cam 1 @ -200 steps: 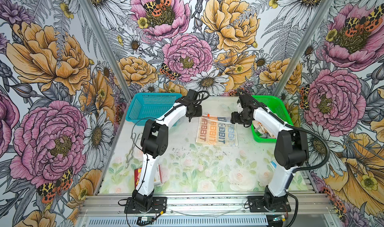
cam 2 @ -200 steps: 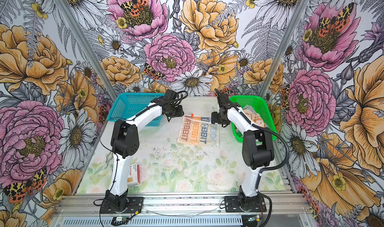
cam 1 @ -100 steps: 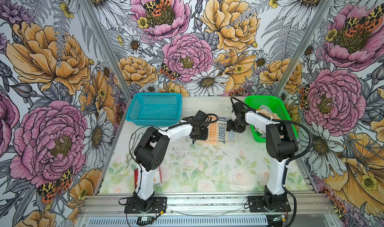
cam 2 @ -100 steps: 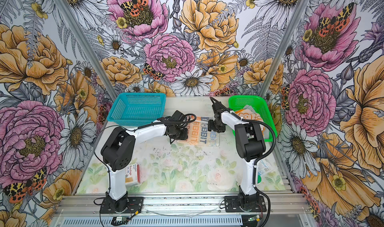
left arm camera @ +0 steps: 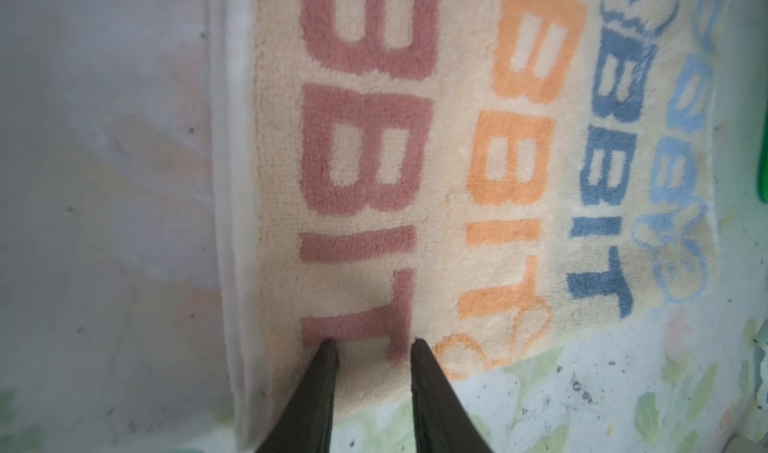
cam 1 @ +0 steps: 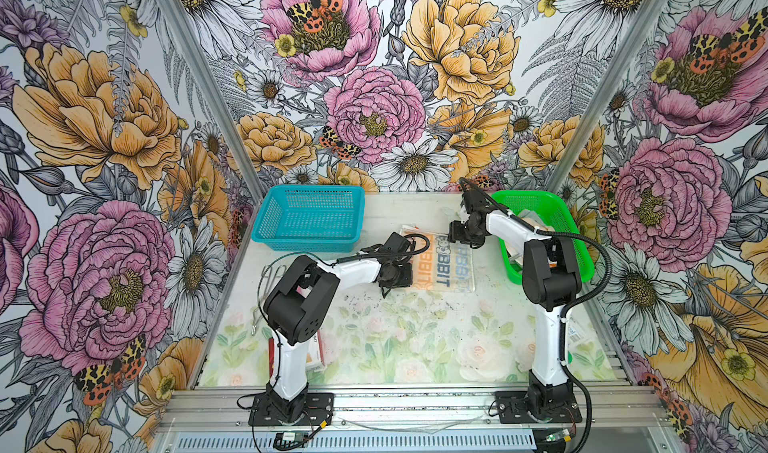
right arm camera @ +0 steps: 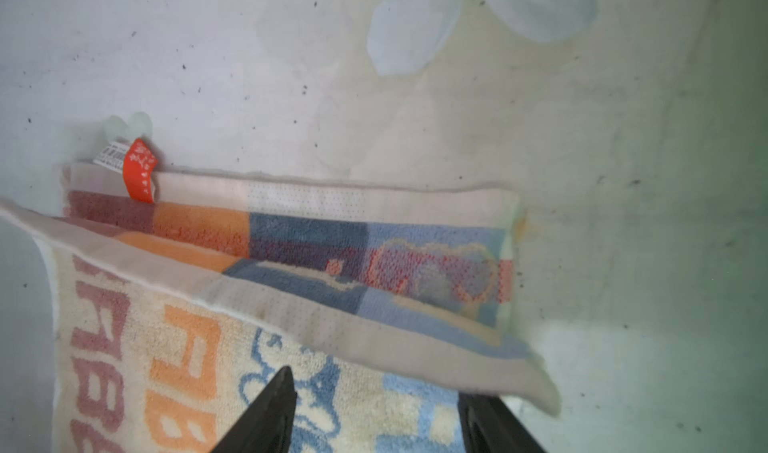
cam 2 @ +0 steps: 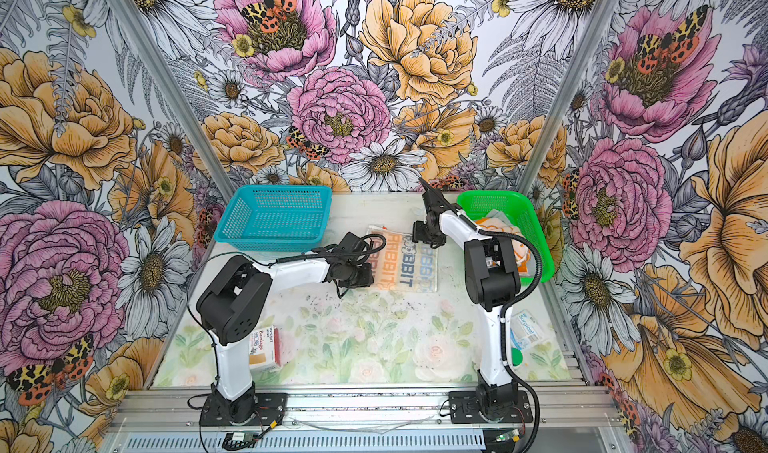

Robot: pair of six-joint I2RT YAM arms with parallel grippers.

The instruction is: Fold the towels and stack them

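The cream towel with RABBIT lettering (cam 1: 446, 270) lies flat at the middle back of the table. Its upper layer (right arm camera: 291, 318) ends short of the far hem, which carries a red tag (right arm camera: 139, 172). My left gripper (cam 1: 405, 280) is low at the towel's near left corner. Its jaws (left arm camera: 374, 345) stand narrowly open, tips on the brown lettering, cloth flat between them. My right gripper (cam 1: 457, 243) is over the far right part, open wide (right arm camera: 376, 384), one finger partly hidden under the loose hem corner. An orange towel with white flowers (cam 2: 521, 255) and a pale grey towel (cam 2: 496, 215) sit in the green basket (cam 1: 528, 195).
A teal basket (cam 1: 309, 189) stands at the back left, close to the left arm. A red-and-white bandage box (cam 2: 266, 347) lies by the left arm's base, a surgical packet (cam 2: 525, 330) by the right arm's base. Floral walls close in three sides.
My left arm swung from the towel's far edge down to its near left corner and its jaws narrowed. My right gripper dropped lower onto the far right part. The towel stayed put.
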